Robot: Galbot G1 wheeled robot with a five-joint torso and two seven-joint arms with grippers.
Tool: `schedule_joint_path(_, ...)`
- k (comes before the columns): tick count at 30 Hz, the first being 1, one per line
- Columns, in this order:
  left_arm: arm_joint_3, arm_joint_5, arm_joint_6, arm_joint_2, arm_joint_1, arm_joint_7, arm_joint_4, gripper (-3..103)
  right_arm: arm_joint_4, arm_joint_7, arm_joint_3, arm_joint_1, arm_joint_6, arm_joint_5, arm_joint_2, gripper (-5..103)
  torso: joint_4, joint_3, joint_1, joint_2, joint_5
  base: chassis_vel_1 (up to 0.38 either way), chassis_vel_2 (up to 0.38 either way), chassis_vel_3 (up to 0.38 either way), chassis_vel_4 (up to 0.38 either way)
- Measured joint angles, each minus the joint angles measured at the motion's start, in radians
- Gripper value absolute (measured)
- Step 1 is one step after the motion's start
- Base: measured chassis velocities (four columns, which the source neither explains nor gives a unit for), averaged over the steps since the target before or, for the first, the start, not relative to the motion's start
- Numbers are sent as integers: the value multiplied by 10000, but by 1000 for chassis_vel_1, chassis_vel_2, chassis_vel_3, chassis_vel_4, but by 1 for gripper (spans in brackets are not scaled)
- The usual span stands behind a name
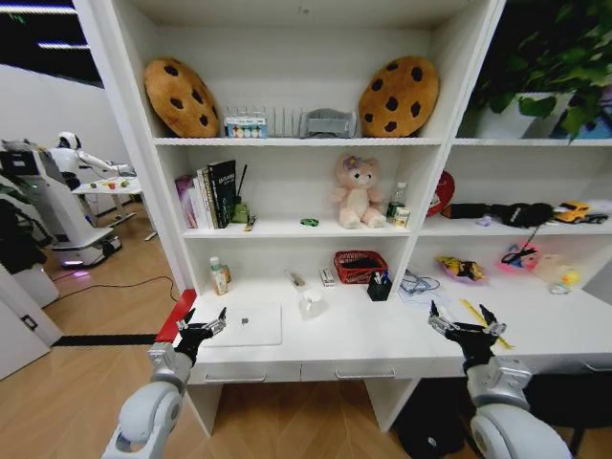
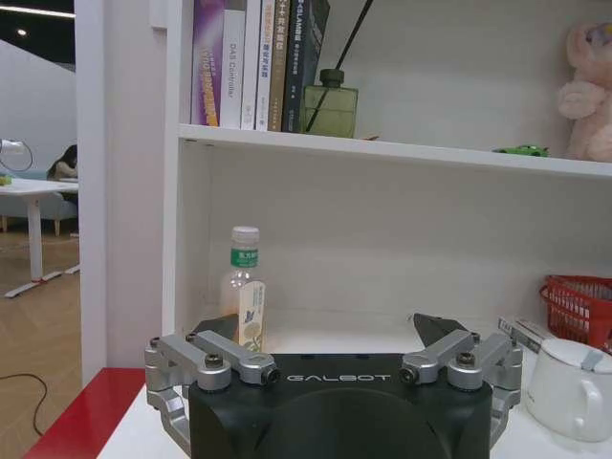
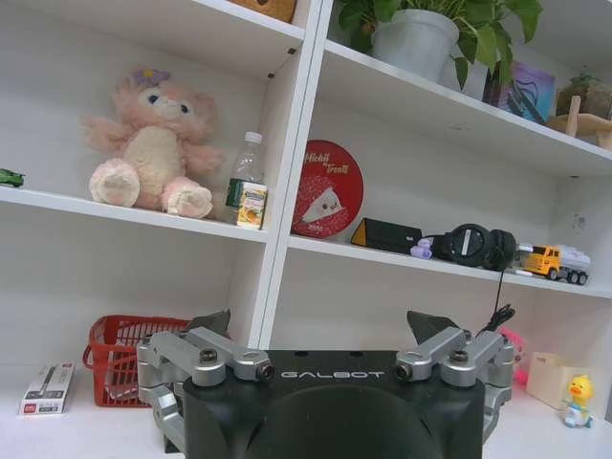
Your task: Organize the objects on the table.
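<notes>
1. Left gripper (image 1: 202, 323) raised at the near left corner of the table (image 1: 382, 335), fingers spread wide, holding nothing; just left of the laptop (image 1: 243, 325).
2. Right gripper (image 1: 468, 322) raised over the near edge of the table, well to the right, fingers likewise spread wide and empty.
3. Thin silver laptop lying shut and flat on the left part of the table, near the front edge.
4. Small clear green-labelled bottle (image 1: 220, 275) standing upright at the far left of the table, against the shelf wall, beyond the left gripper; seen past that gripper's fingers (image 2: 222, 364) in the left wrist view too (image 2: 242, 287).
5. Black pen holder (image 1: 380, 285) near the middle of the table, just right of a red basket (image 1: 360, 265).
6. Tiny green object (image 1: 309, 222) on the shelf above, left of the pink plush bear (image 1: 358, 191).
7. Second bottle (image 3: 247, 182) upright on that shelf, just right of the bear.
</notes>
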Motion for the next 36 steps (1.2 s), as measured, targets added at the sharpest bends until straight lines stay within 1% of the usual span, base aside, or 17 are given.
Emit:
schedule_joint_path(3,0,0,0,0,0,0,0,100,1,0,0,0,0,0,0,100,-2,-2,-3,2,5,144,-167,-160,156)
schedule_joint_path(4,1,0,0,0,0,0,-1,100,0,0,1,0,0,0,0,100,-3,-1,-1,1,-2,174,-144,-132,157)
schedule_joint_path(10,0,0,0,0,0,0,0,100,0,0,0,0,0,0,0,100,0,0,3,0,2,160,-147,-149,150)
schedule_joint_path(15,0,0,0,0,0,0,-1,100,0,0,1,1,0,-1,0,100,-3,0,3,0,3,157,-171,-159,167)
schedule_joint_path(25,0,0,0,0,0,1,0,100,1,0,0,1,0,0,0,100,1,0,3,0,2,167,-164,-170,167)
schedule_joint_path(29,0,0,0,0,0,1,0,100,1,0,0,0,0,0,0,100,-3,0,3,0,1,153,-158,-152,145)
schedule_joint_path(35,0,0,0,0,0,1,-1,100,1,0,0,0,0,0,0,100,-1,0,2,0,4,162,-157,-153,160)
schedule_joint_path(36,0,0,0,0,0,1,-1,100,1,0,0,1,0,0,0,100,1,0,4,-1,0,146,-155,-179,166)
